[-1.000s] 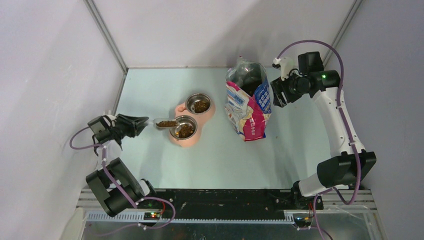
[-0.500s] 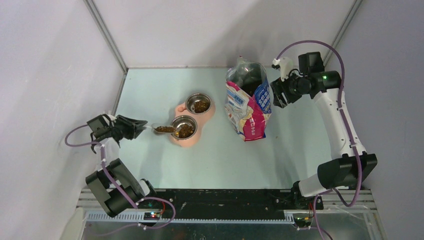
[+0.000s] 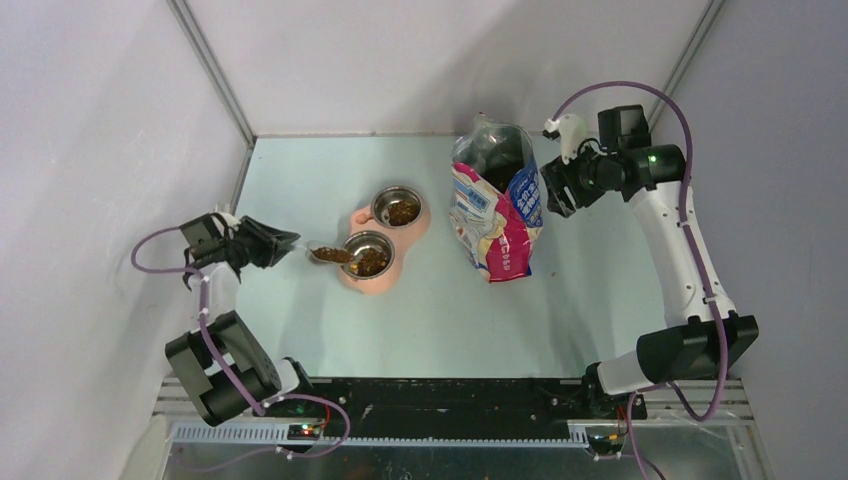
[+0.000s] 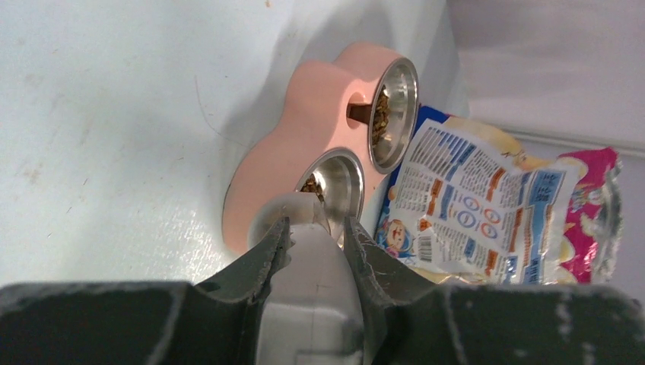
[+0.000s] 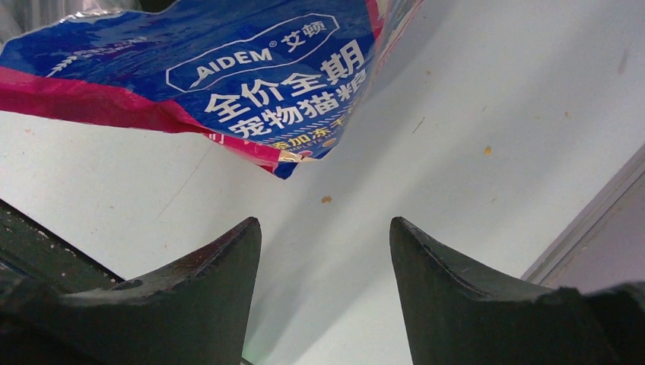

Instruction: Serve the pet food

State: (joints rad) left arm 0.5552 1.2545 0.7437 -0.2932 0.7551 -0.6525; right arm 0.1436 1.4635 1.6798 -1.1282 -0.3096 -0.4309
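Pink feeder (image 3: 376, 285) is sitting mid-desk (image 3: 440, 320), and kibble (image 3: 372, 262) is lying in both its steel bowls (image 3: 398, 194). More is riding in the scoop (image 3: 322, 251) at the feeder's left edge, by the near bowl. Left of the feeder, the left fingers (image 3: 285, 242) are clamping the scoop's handle. Right of the feeder the bag (image 3: 495, 225) is standing open, and beyond it the right fingers (image 3: 550, 192) are hanging spread wide, gripping nothing.

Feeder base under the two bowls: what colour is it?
The feeder base is plain salmon pink, with no pattern. The left wrist view shows it best.
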